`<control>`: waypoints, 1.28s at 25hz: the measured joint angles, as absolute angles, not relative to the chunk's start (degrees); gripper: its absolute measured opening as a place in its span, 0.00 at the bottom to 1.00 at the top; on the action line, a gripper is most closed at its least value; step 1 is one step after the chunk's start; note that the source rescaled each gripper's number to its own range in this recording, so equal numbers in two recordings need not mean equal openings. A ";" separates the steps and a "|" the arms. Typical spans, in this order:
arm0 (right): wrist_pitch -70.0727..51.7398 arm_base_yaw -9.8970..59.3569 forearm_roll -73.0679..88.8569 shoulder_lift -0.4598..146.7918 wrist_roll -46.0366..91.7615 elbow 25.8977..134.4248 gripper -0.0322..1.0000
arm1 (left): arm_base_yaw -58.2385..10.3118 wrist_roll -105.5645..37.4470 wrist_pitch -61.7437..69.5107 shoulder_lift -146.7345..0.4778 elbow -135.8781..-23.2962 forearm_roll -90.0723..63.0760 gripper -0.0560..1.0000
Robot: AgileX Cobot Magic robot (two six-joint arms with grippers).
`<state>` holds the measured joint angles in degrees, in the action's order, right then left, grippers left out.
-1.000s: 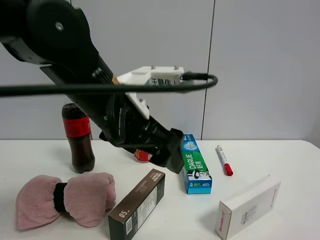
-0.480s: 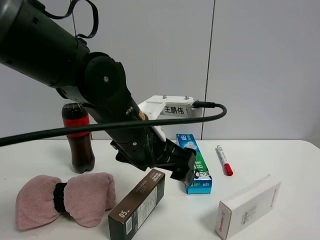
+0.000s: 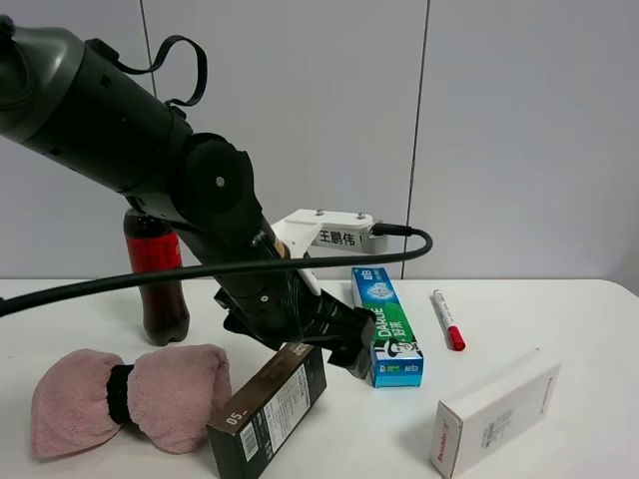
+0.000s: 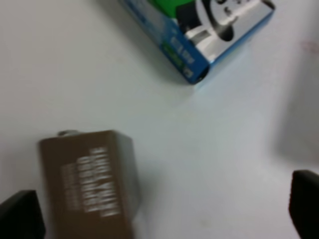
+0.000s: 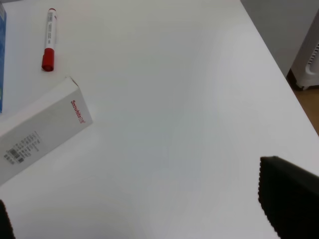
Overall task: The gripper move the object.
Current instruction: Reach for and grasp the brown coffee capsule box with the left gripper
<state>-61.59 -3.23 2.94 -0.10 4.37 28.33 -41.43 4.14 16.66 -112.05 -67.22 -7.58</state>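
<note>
The white surface (image 3: 559, 329) is carrying everything, and the frame is cutting off its near edge; the left arm (image 3: 110, 130), bulkiest in the high view, is running out of frame at 10 o'clock; the left gripper (image 3: 337, 344) is reaching down over the far end of the brown carton (image 3: 268, 411) and covering it, so contact is not showing from there; in the blurred left wrist view its two fingers (image 4: 20, 216) are standing wide apart at the frame's edges, with the carton's end lying between them, just beside one and well apart from the other; whether it is touching that finger I cannot tell.

One pink cloth (image 3: 170, 389) is lying at 9 o'clock from the carton; the single carton is lying at the front of the surface, its "05" end facing the camera; one white carton (image 3: 496, 412) is lying at 3 o'clock from it; one toothpaste box (image 3: 384, 324) is lying at 2 o'clock, just beside the gripper; one cola bottle (image 3: 160, 299) is standing at 10 o'clock, its cap hidden behind the arm; one marker (image 3: 447, 319) is lying at 3 o'clock from the toothpaste box.

The right gripper (image 5: 132, 191) is showing only in its own view, as edge-cut dark fingers, apart and holding nothing.
</note>
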 joint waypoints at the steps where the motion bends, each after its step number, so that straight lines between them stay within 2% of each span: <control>1: -61.59 -3.23 2.94 -0.10 4.37 28.33 1.00 | -41.18 4.14 16.66 -112.16 -67.22 -7.50 1.00; 30: -61.59 -3.23 2.94 -0.10 4.37 28.33 1.00 | -38.27 4.19 14.32 -119.12 -67.32 -4.93 1.00; 31: -61.59 -3.23 2.94 -0.10 4.37 28.33 1.00 | -38.27 4.19 14.17 -119.25 -67.32 -4.88 0.99; 32: -61.59 -3.23 2.94 -0.10 4.37 28.33 1.00 | -38.27 4.19 14.05 -119.26 -67.32 -4.89 0.94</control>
